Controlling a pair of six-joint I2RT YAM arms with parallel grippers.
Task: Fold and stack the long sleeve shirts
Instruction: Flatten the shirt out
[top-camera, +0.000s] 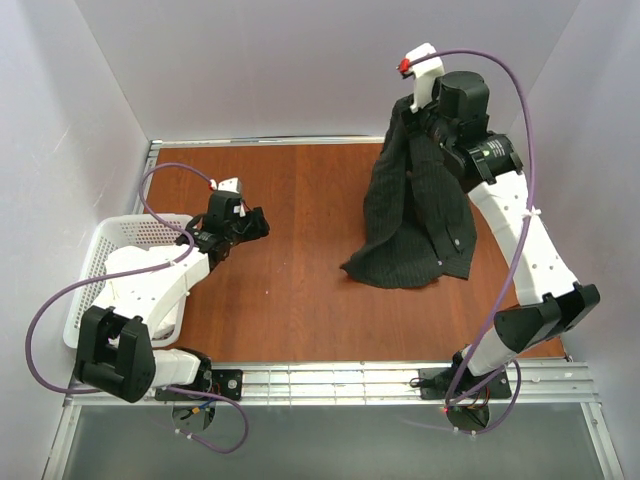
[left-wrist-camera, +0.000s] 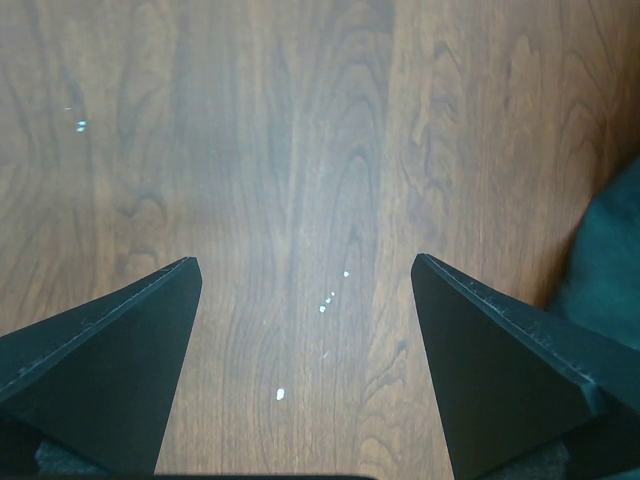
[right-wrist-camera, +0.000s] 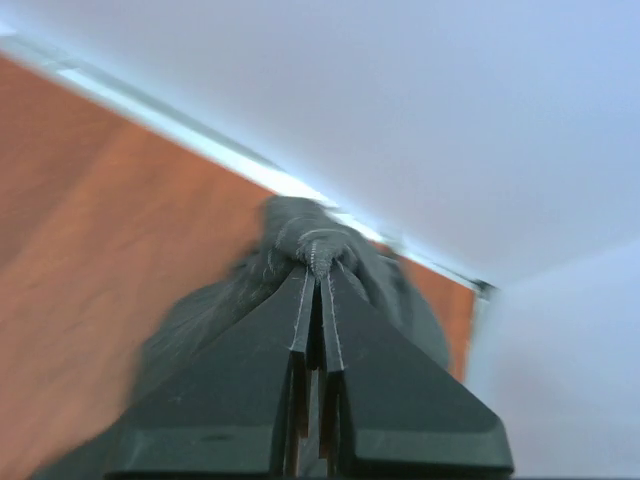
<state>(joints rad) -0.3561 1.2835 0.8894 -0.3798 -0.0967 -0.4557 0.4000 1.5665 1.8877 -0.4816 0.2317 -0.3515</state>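
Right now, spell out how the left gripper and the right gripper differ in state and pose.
The left gripper is open over bare table; the right gripper is shut on the dark shirt. The left gripper sits low at the table's left; the right gripper is raised at the far right, the shirt hanging from it down onto the wood. Both are dark and two-fingered.

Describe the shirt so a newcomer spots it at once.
Far right on the brown table, a dark pinstriped shirt hangs from the right claw, its bottom bunched on the wood. It is the only dark cloth; the white basket sits at left.
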